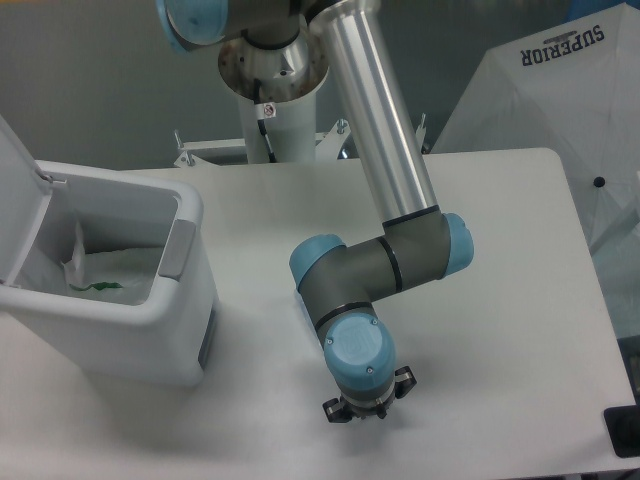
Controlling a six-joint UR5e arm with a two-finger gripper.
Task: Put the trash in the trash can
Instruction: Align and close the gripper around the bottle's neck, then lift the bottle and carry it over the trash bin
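fixed camera, looking down on the counter [500, 260]. my gripper [366, 410] hangs low over the near part of the counter, pointing straight down, with my blue wrist cap [358, 352] covering most of it. only two dark tips show beside the cap, so i cannot tell whether the jaws are spread or pressed together, nor whether anything is caught between them.

the trash can [150, 330] stands at the left of the view, well apart from my gripper, its lid [18, 200] swung up and back and its grey latch tab [178, 250] facing my side. the mouth is open toward the camera. inside, on the white liner, lies the packet [95, 282], a crinkly white piece with a green bit showing. that piece of trash is already in the can.

only a sliver of the bottle appears in this view, on the counter at the left edge of my arm. no other part of it shows on the open counter or inside the can; the rest may sit under my wrist, hidden, but i cannot say so, and so i cannot give its long axis.

the relation that matters: the open mouth of the can lies to the left of my gripper in the view and farther from the camera, across a bare stretch of counter. i judge that any carry to the can must rise above its rim first, then travel that way.
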